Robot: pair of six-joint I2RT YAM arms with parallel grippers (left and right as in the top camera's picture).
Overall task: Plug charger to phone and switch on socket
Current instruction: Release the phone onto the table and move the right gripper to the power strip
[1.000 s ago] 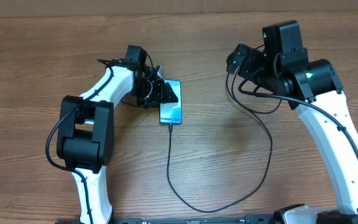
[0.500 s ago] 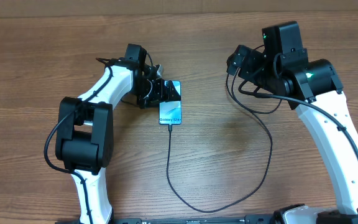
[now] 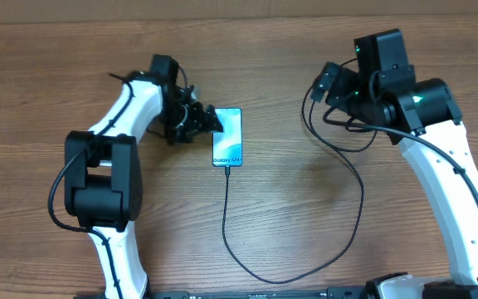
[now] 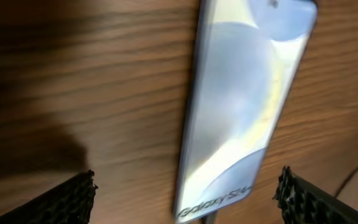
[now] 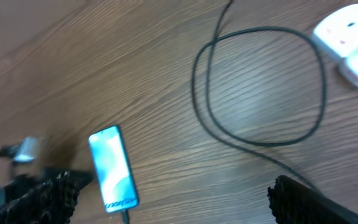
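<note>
The phone (image 3: 227, 137) lies flat on the wooden table, screen lit, dark text at its near end. The charger (image 3: 351, 228), a thin black cable, meets that end and runs in a wide loop toward the right arm. My left gripper (image 3: 203, 123) stands open just left of the phone, not touching it. In the left wrist view the phone (image 4: 247, 106) lies ahead between the two spread fingers (image 4: 64, 199). My right gripper (image 3: 329, 83) hangs open above the table. In its wrist view the socket (image 5: 350, 34) shows at the top right, beyond a loop of the charger (image 5: 321, 93) and apart from the phone (image 5: 112, 168).
The socket is hidden under the right arm in the overhead view. A cardboard wall (image 3: 239, 8) runs along the table's far edge. Bare wood lies between the phone and the cable loop.
My left gripper has opened and drawn back to the left, off the phone. The phone stays where it lay. The right arm has shifted slightly to the right.
</note>
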